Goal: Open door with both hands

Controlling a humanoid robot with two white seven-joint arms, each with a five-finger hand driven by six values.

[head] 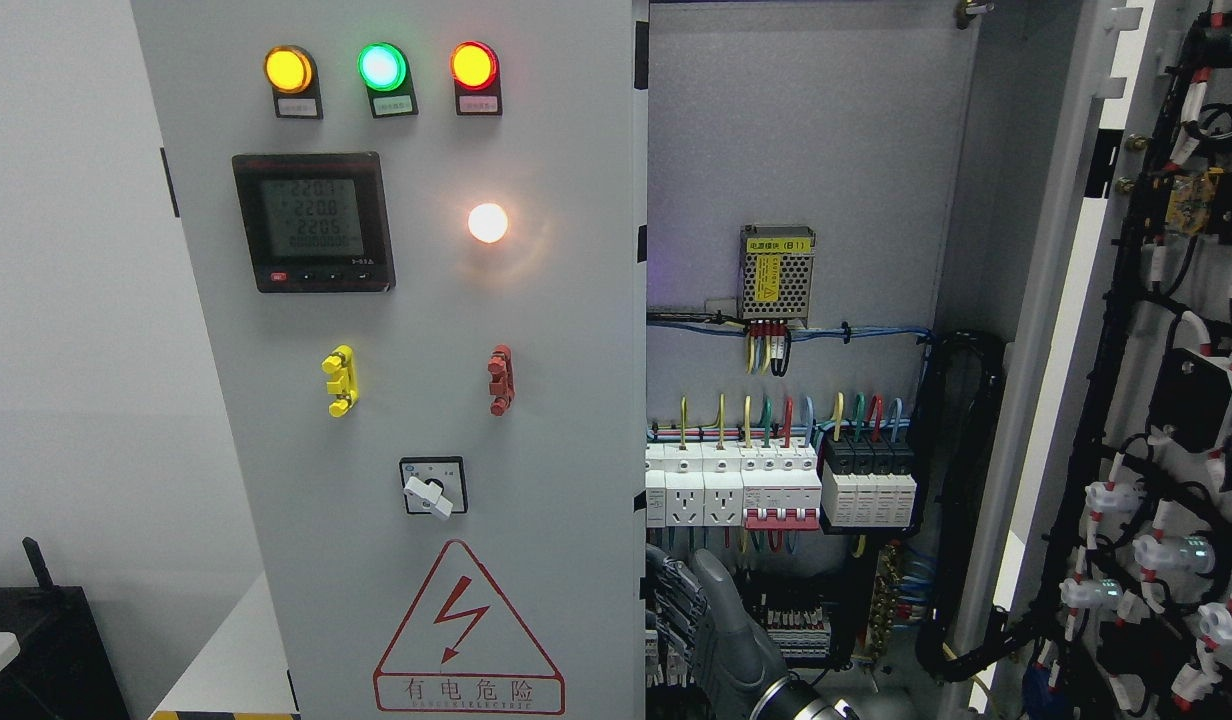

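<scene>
The grey cabinet's left door (536,330) stands closed, with four lamps, a meter (312,222), two small handles and a warning triangle on its face. The right door (1156,400) is swung wide open to the right and shows its wired inner side. My right hand (691,610), grey, comes up from the bottom edge just right of the middle. It sits inside the opening against the left door's free edge (643,480), with the fingers (668,600) curled at that edge and the thumb raised beside them. My left arm is out of view.
Inside the cabinet (806,150) are sockets and breakers (776,485), a power supply (776,272), coloured wires and a black cable bundle (961,480) along the right wall. A white wall lies left; a dark object (36,630) stands at the lower left.
</scene>
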